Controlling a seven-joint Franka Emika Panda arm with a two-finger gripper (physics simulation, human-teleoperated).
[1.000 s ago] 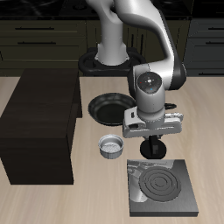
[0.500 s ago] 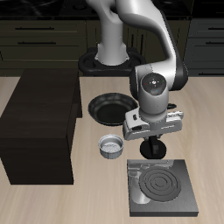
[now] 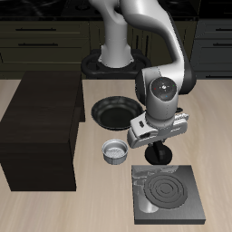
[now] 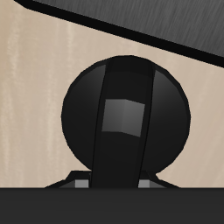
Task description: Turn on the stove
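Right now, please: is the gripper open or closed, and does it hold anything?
Gripper: cannot be told. It hangs at the back edge of the stove, and the wrist view shows its fingertips on both sides of the black knob's handle.

The gripper (image 3: pixel 159 154) is just behind the stove's (image 3: pixel 172 210) back edge, and its fingertips show in the wrist view; the wrist view cuts the stove (image 4: pixel 166 22) to a corner. The cabinet's (image 3: pixel 41 127) far side runs behind the arm.

Light wooden table (image 3: pixel 36 204), dark drawer cabinets (image 3: pixel 45 41) behind
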